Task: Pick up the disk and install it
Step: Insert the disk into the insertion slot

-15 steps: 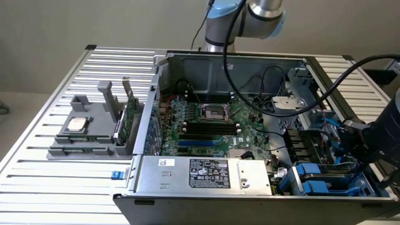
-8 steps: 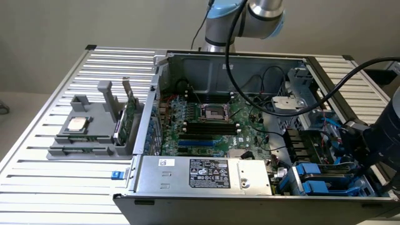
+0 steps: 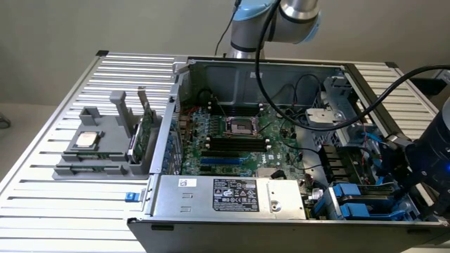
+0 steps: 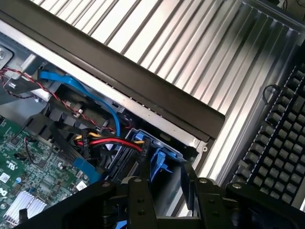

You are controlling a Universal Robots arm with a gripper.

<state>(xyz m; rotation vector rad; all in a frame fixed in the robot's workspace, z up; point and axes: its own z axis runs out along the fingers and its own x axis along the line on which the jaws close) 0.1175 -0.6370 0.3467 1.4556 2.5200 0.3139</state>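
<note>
I have the end effector down inside the open computer case, at the case's near corner on the exterior view's right. The disk sits in the case's drive bay there, its blue carrier right at the end effector's tip and a red-and-black cable just beside it. I cannot tell whether the end effector is apart or clamped on the carrier. The case lies on the slatted worktop.

Lab bench: slatted aluminium table, opened computer case.
</note>
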